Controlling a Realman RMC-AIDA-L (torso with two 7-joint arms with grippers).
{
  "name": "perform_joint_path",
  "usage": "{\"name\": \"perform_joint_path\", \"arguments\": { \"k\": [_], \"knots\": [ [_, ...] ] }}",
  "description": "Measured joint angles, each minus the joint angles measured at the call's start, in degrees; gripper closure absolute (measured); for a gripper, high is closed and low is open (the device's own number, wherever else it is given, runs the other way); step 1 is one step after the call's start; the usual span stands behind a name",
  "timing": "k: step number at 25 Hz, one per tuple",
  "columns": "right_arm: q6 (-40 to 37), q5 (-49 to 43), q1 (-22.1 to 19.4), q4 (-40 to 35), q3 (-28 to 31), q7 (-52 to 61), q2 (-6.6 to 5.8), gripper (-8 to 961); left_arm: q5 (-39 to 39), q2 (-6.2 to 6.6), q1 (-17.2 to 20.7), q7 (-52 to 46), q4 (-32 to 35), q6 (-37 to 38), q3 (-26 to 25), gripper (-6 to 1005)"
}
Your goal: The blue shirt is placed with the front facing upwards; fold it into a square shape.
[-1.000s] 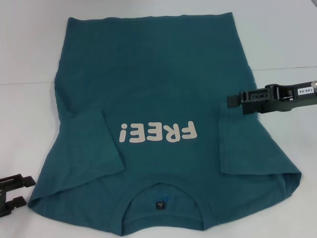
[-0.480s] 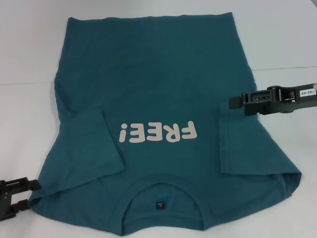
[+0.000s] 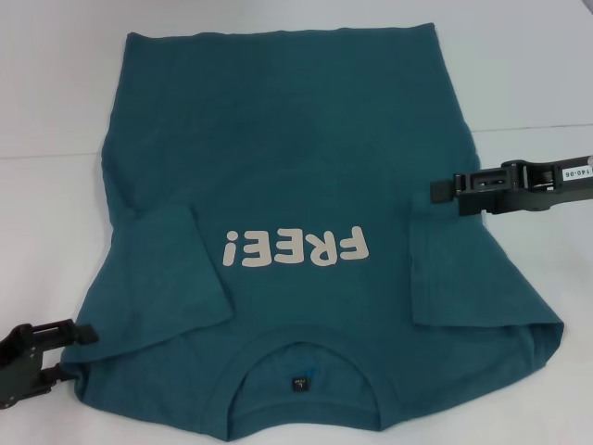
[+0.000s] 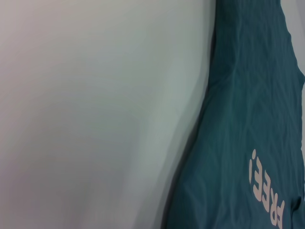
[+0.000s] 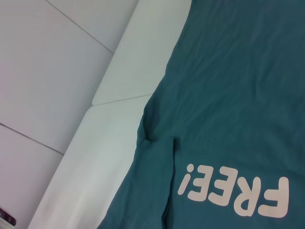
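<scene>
The blue shirt [image 3: 296,232] lay flat on the white table [image 3: 56,102], front up, its collar [image 3: 304,371] nearest the robot and its hem at the far end. Both sleeves were folded inward over the body, one to each side of the cream "FREE!" print [image 3: 295,247].

The left gripper [image 3: 65,357] sat low at the shirt's near left corner — its two dark fingers were spread a little apart, one above the other, with their tips at the cloth's edge; whether they touched the fabric could not be told. The near edge of the folded left sleeve [image 3: 176,278] lay right at those tips.

The right gripper [image 3: 435,190] hung beside the shirt's right edge, its tip over the cloth just above the folded right sleeve [image 3: 463,278] — the side-on view did not reveal how wide it stood.
</scene>
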Motion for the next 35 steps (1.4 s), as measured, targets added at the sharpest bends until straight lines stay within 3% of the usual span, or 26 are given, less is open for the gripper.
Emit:
{"name": "perform_joint_path", "arguments": {
  "k": [15, 23, 35],
  "knots": [
    [-0.2, 0.0, -0.3, 0.0, 0.6, -0.1, -0.18, 44, 0.2, 0.11, -0.3, -0.5, -0.1, -0.9, 0.0, 341],
    [-0.3, 0.1, -0.3, 0.0, 0.8, -0.1, -0.17, 44, 0.4, 0.22, -0.4, -0.2, -0.3, -1.3, 0.5, 410],
    [-0.5, 0.2, -0.6, 0.0, 1.2, -0.3, -0.18, 45, 0.2, 0.33, -0.6, 0.1, -0.6, -0.9, 0.6, 730]
  ]
}}
